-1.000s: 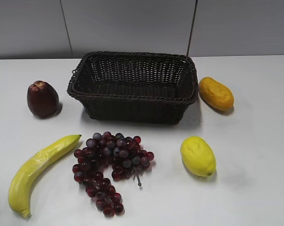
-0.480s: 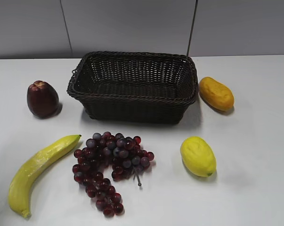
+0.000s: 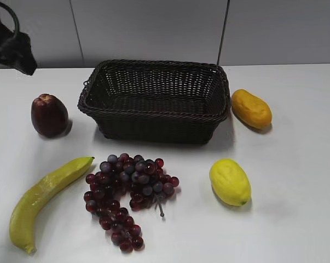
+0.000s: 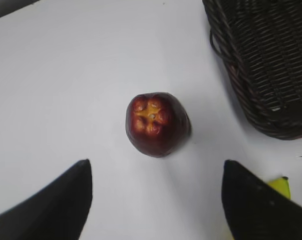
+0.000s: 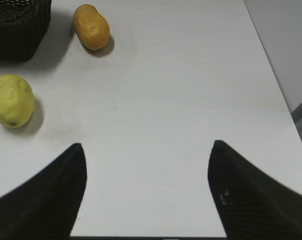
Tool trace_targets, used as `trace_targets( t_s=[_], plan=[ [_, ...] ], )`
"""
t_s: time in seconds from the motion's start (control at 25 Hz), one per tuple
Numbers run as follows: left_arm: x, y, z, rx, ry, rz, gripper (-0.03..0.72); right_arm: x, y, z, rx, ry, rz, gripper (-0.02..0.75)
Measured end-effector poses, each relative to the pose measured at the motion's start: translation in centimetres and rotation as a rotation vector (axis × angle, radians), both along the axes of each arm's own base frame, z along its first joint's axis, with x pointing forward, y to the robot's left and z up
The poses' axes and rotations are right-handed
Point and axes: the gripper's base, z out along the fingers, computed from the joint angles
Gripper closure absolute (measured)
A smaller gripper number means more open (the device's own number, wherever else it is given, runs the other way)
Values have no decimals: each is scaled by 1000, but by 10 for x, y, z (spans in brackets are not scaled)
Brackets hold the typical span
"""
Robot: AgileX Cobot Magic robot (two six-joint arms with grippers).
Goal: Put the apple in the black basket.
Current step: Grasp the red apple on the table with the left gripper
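Left wrist view: I see my left end effector (image 4: 156,200) spread wide and released, both dark fingers (image 4: 50,205) low in frame above the worktop (image 4: 65,75).
Apple: the apple (image 4: 157,123) stands upright on the worktop ahead of that end effector, roughly centred on the gap between the fingers, touching neither.
Basket: the black basket (image 4: 271,65) sits ahead and to the right of the left end effector, apart from the apple.
Banana: a yellow tip (image 4: 280,186) peeks past the right finger.
Exterior view: I can see part of the left arm (image 3: 9,41) at the upper left corner, above and behind the apple (image 3: 49,115); grapes (image 3: 126,194) lie in front of the basket (image 3: 156,98).
Right wrist view: my right end effector (image 5: 148,195) is released too, fingers wide over bare worktop; a lemon (image 5: 11,101) and an orange-yellow fruit (image 5: 91,27) lie ahead to its left.
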Motion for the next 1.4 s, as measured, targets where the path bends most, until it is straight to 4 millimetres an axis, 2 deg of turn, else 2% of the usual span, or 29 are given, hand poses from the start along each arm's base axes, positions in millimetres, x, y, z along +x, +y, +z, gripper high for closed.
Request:
trace_targets(
  t_s=[0.32, 0.48, 0.76, 1.12, 1.4],
  plan=[
    [54, -11, -38, 36, 93, -3, 95, 0, 0, 0, 0, 0, 0, 164],
    [71, -14, -59, 47, 148, -3, 95, 0, 0, 0, 0, 0, 0, 164],
    [79, -16, -91, 62, 227, 0, 95, 0, 0, 0, 0, 0, 0, 164],
    [84, -17, -120, 72, 282, 4, 96, 0, 0, 0, 0, 0, 0, 164],
    [86, -16, -126, 72, 289, 9, 136, 0, 0, 0, 0, 0, 0, 164]
  ],
)
